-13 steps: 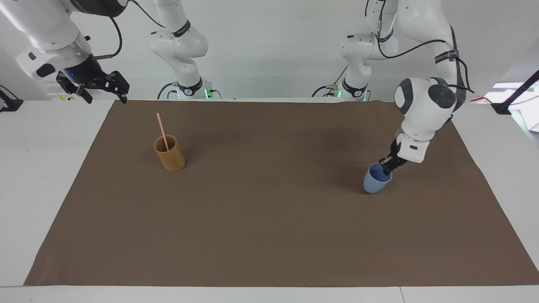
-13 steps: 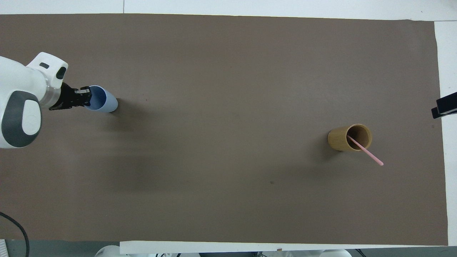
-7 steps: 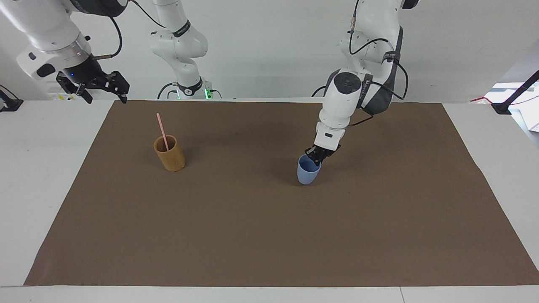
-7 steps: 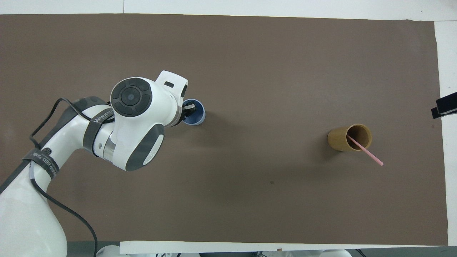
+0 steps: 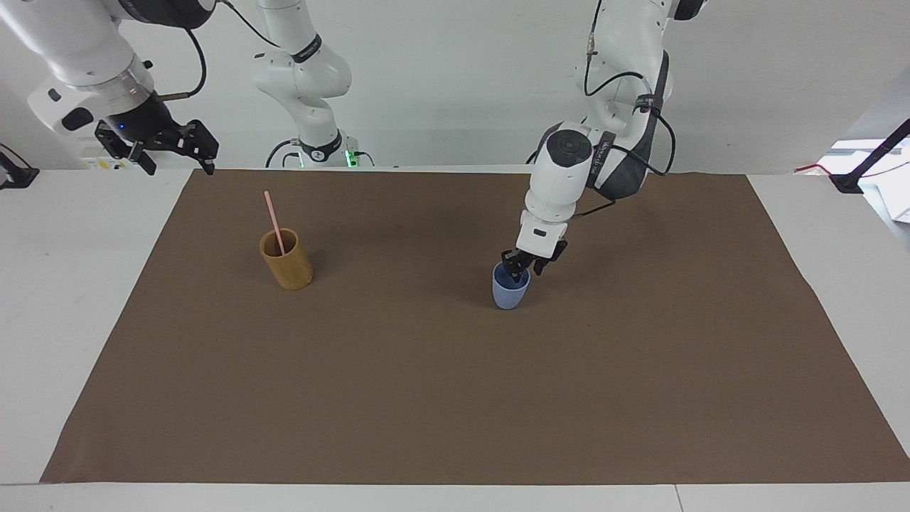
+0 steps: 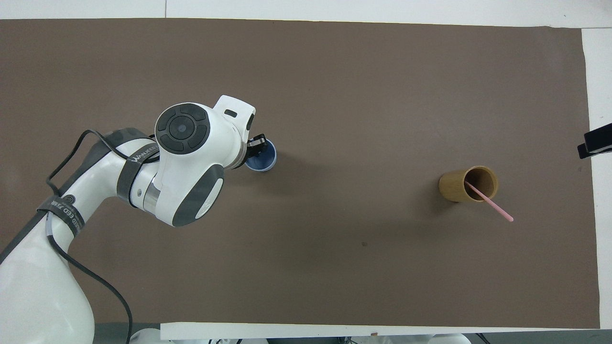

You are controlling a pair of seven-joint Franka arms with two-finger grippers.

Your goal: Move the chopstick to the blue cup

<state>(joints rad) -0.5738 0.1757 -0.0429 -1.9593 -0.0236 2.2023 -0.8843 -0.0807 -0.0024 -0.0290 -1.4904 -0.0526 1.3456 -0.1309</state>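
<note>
Chopstick [image 5: 274,222] first, at the right arm's end of the table: it stands leaning in the tan bamboo cup [image 5: 286,259], its pink tip poking up over the rim, nobody touching it. Above and closer to the robots the right gripper [image 5: 163,148] waits in the air over the table's edge, claws spread apart, holding nothing. Now across the brown mat [image 5: 455,398] to the middle, and here's the news: the blue cup [image 5: 510,287], which a second ago sat tilted out at the left arm's end pinched by its rim, has been carried in and now stands upright and level on the mat. The left gripper [image 5: 525,266] is right at that rim, one finger seemingly dipped inside, and its claw looks to be parting; whether it has fully let go I cannot tell from here. I'd say that settles the set-up: the target now sits within easier reach of the right arm. The transfer itself has not begun, and the two cups are well apart.
</note>
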